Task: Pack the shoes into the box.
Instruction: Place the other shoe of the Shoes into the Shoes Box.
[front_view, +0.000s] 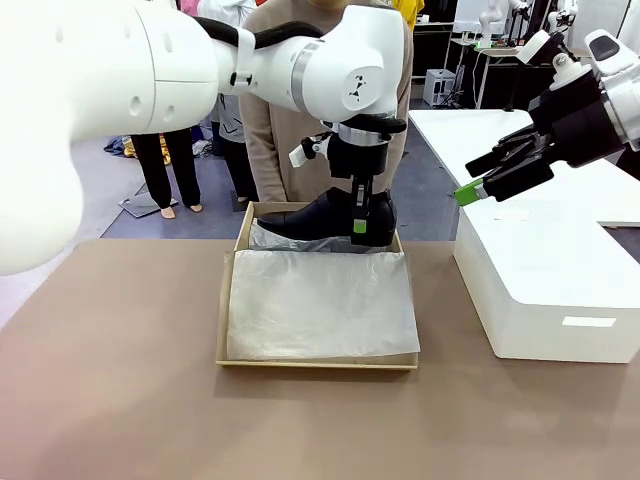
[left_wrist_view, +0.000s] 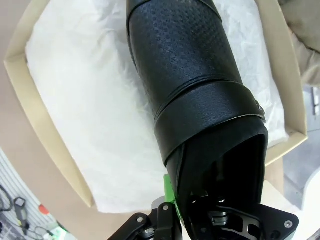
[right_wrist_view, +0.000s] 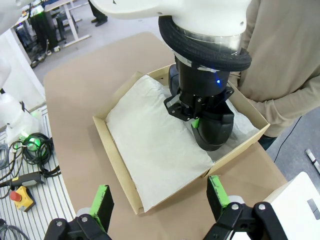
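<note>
Shoe (front_view: 305, 218) heel is partly hidden by the left hand (front_view: 365, 225), clamped on it over the box's (front_view: 228, 330) far end. Box is lined with tissue (front_view: 320, 300). Right hand (right_wrist_view: 160, 192) is held apart.

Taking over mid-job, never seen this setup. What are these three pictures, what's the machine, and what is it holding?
This is a robot with two white arms at a brown table, each ending in a two-fingered hand with green pads. The front picture looks across the table at a person. The other two come from cameras on each wrist, looking along that hand's fingers. On the table sit a cardboard box lined with white tissue paper and, on the robot's right, a white block. The left hand is shut on the heel end of a black shoe, at the box's far end over the paper. The right hand is open and empty, raised near the white block.
</note>
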